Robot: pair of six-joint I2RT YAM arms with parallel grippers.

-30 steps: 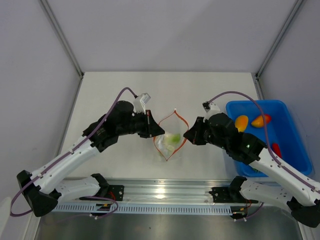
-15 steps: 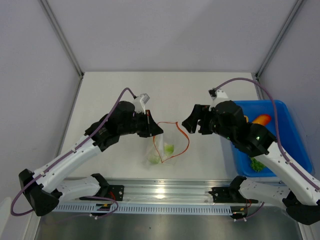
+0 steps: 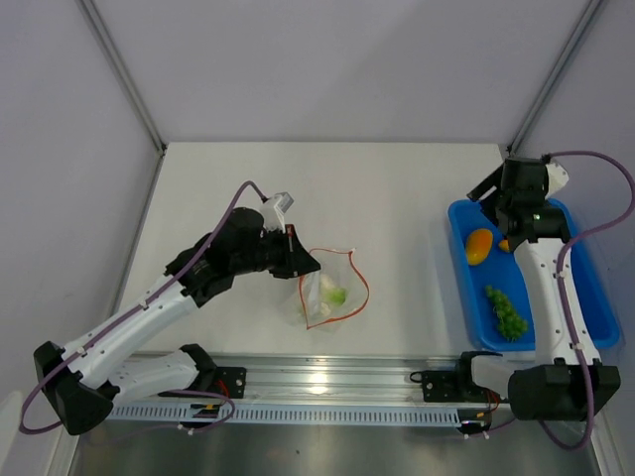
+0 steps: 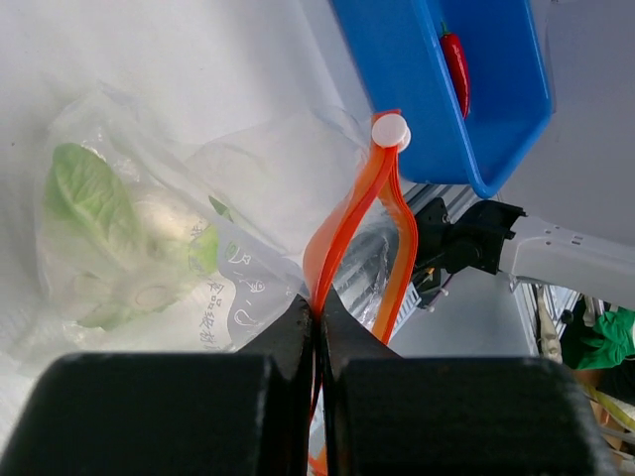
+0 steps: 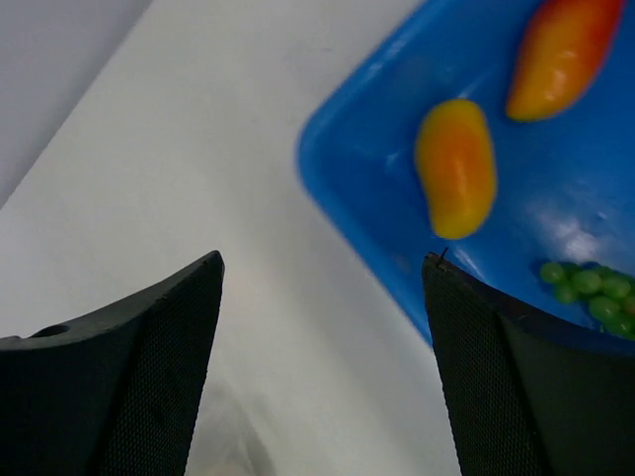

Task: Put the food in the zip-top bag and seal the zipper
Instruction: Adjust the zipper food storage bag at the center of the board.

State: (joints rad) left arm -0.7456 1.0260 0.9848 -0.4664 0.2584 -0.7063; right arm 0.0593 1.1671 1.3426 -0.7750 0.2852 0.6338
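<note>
Centrally, clear crinkly bag, orange-red zipper open, pale-green veg inside

My top camera overlooks the whole worktop; left wrist sits close on the zip-top bag, right wrist looks down into the blue bin all three share.

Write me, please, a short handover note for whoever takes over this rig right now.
Left hand: shut on the zipper midway along the left side of the zip-top bag's open mouth.
Right hand: open and empty, above the far left corner of the blue bin.
Done: the white-and-green vegetable is inside the bag.
Left: the orange-yellow fruit, orange-red fruit, green bunch and red chili lie in the bin. Bag them, then seal the zipper.
</note>
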